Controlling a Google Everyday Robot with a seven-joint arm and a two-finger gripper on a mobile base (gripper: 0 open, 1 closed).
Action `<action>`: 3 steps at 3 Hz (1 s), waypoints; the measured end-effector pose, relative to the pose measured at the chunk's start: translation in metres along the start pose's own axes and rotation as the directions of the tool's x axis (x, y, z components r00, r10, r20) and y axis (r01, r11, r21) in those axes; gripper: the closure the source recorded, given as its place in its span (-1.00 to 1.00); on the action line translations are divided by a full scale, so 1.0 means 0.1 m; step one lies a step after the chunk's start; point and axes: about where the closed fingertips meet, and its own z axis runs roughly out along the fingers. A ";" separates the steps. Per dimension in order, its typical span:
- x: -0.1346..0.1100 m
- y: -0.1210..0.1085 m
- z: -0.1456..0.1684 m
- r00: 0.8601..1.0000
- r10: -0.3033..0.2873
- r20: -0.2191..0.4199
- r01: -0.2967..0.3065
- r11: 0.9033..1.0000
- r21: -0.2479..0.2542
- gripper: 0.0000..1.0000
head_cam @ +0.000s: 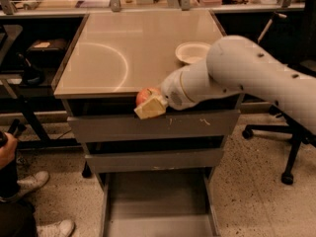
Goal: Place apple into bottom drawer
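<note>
mid frame, the gripper (151,107) is holding the apple (145,95) and hiding its lower half. the bottom drawer (157,201) is lying open below, its front getting cut off.

The white arm (247,73) reaches in from the right, its forearm sloping down to the left. The gripper (149,106), at the arm's left end near mid-view, clamps the apple (145,95).

No readable text or labels anywhere.
</note>
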 end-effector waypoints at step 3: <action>1.57 0.39 0.36 0.965 0.247 -0.087 -0.249 0.968 -0.015 1.00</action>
